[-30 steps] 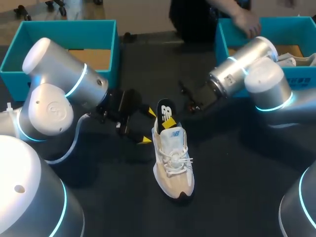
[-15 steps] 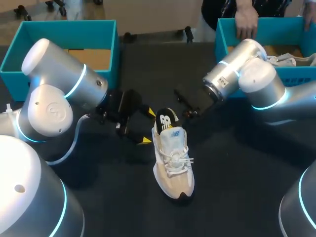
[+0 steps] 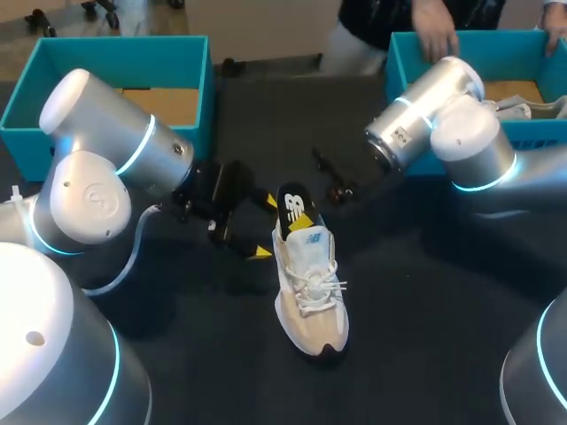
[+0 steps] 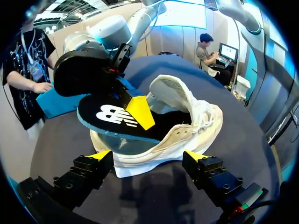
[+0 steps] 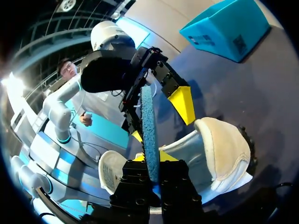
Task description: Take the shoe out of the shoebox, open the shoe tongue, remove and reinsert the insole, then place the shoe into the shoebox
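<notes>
A white and beige shoe lies on the dark table, toe toward me. Its black insole sticks up out of the heel opening. My right gripper is shut on the insole's raised end. In the right wrist view the insole runs edge-on out from between my right gripper's fingers, over the shoe. My left gripper is open beside the heel. In the left wrist view the shoe's heel lies just ahead of my left gripper, its fingers apart, under the insole.
A teal box stands at the back left. Another teal box at the back right holds a second shoe. A person's hand rests on that box's rim.
My right arm dipped toward the shoe with the insole, then drew back a little; the insole stands slightly higher than half a second ago. The left arm and shoe are unmoved.
</notes>
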You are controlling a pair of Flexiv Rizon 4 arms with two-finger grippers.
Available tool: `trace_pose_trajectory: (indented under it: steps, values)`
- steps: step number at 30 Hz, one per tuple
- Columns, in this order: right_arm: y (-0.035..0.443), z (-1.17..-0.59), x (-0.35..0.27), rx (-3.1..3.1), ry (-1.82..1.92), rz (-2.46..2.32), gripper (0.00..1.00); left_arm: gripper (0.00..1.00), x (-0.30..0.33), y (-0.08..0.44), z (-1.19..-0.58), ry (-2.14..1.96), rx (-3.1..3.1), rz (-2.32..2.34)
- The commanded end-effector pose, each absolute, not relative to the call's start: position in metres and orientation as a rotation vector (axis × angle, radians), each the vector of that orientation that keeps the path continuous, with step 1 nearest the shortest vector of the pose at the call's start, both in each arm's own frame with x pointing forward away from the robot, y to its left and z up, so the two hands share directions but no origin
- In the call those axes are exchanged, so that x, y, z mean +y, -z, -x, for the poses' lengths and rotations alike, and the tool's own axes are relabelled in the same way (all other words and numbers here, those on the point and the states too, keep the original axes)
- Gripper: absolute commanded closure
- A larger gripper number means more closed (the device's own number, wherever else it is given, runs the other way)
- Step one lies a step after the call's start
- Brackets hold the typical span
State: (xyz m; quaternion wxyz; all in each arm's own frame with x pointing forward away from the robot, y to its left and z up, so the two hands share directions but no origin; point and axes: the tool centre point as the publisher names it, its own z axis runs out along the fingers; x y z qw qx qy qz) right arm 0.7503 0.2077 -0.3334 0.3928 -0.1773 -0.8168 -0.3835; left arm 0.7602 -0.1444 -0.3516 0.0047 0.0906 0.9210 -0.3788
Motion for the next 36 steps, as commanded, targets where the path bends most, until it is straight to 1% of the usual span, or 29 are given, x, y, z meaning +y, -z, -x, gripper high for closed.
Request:
trace_pose_trajectory:
  steps: [1, 2, 3, 4, 8, 10, 11, 19, 22, 24, 25, 28, 29, 36]
  values:
    - [0.334, -0.752, 0.209, -2.077, 0.970, 0.449, 1.00, 0.00, -0.145, 0.354, -0.760, 1.190, 2.884, -0.283]
    - [0.335, -0.752, 0.210, -2.077, 0.970, 0.449, 0.97, 0.00, -0.144, 0.354, -0.759, 1.191, 2.885, -0.283]
    - [0.336, -0.751, 0.210, -2.075, 0.968, 0.446, 0.78, 0.00, -0.144, 0.355, -0.759, 1.191, 2.886, -0.281]
    - [0.336, -0.751, 0.210, -2.072, 0.963, 0.445, 0.76, 0.00, -0.144, 0.355, -0.759, 1.191, 2.886, -0.279]
    - [0.340, -0.745, 0.205, -2.071, 0.934, 0.457, 0.75, 0.00, -0.143, 0.355, -0.758, 1.192, 2.887, -0.273]
    - [0.341, -0.743, 0.202, -2.076, 0.930, 0.464, 0.69, 0.00, -0.143, 0.355, -0.758, 1.192, 2.885, -0.271]
    - [0.342, -0.742, 0.202, -2.081, 0.926, 0.466, 0.68, 0.00, -0.143, 0.355, -0.758, 1.192, 2.884, -0.271]
    - [0.348, -0.738, 0.202, -2.125, 0.875, 0.457, 0.65, 0.00, -0.141, 0.355, -0.759, 1.184, 2.884, -0.272]
    - [0.350, -0.737, 0.201, -2.136, 0.846, 0.459, 0.67, 0.00, -0.141, 0.354, -0.759, 1.183, 2.883, -0.272]
    - [0.352, -0.736, 0.201, -2.135, 0.828, 0.456, 0.73, 0.00, -0.141, 0.354, -0.760, 1.184, 2.882, -0.270]
    - [0.353, -0.735, 0.201, -2.135, 0.817, 0.459, 0.75, 0.00, -0.141, 0.354, -0.760, 1.185, 2.881, -0.269]
    - [0.354, -0.734, 0.202, -2.131, 0.792, 0.465, 0.87, 0.00, -0.141, 0.354, -0.760, 1.187, 2.879, -0.267]
    - [0.354, -0.734, 0.202, -2.129, 0.783, 0.465, 1.00, 0.00, -0.141, 0.354, -0.760, 1.187, 2.880, -0.267]
    - [0.355, -0.733, 0.202, -2.101, 0.699, 0.461, 1.00, 0.00, -0.140, 0.354, -0.759, 1.190, 2.877, -0.265]
